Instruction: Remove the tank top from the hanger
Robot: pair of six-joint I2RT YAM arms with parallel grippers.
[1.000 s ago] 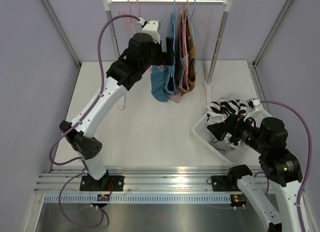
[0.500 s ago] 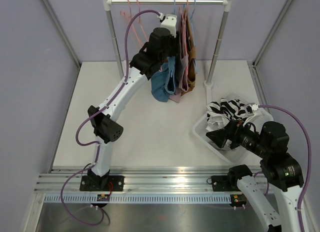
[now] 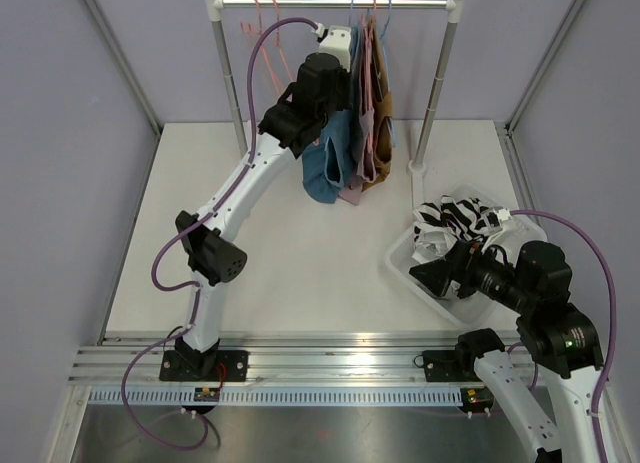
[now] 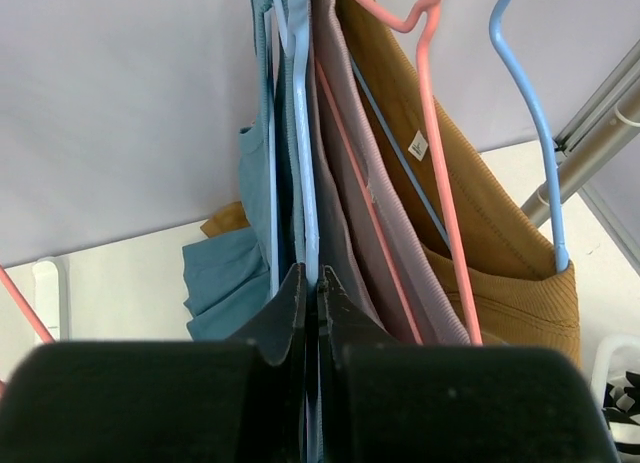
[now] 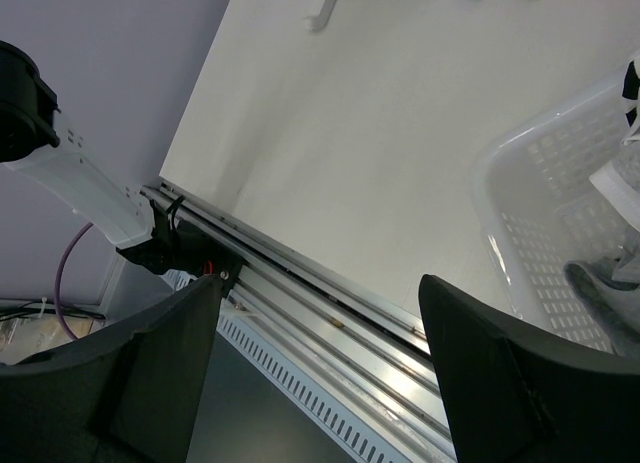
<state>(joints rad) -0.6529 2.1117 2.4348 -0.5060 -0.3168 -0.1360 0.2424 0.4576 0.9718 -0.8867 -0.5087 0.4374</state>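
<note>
The left gripper (image 4: 311, 275), open a second ago, now pinches the blue hanger (image 4: 303, 163) at top centre. The right gripper (image 3: 428, 273) drifts lower left.

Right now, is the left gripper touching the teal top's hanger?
Touching. The left wrist view shows the left gripper shut on the light blue hanger carrying the teal tank top, with no gap visible.

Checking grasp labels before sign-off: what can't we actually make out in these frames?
- Left wrist: whether the shut left tool pinches only the light blue hanger or teal tank top fabric too; its own body covers the contact.
- Left wrist: the hangers' hooks on the rail, cut off by the top edge.
- Top external: that tool's tips, hidden behind its own wrist.
- Right wrist: basket contents, cut off by the right edge.
</note>
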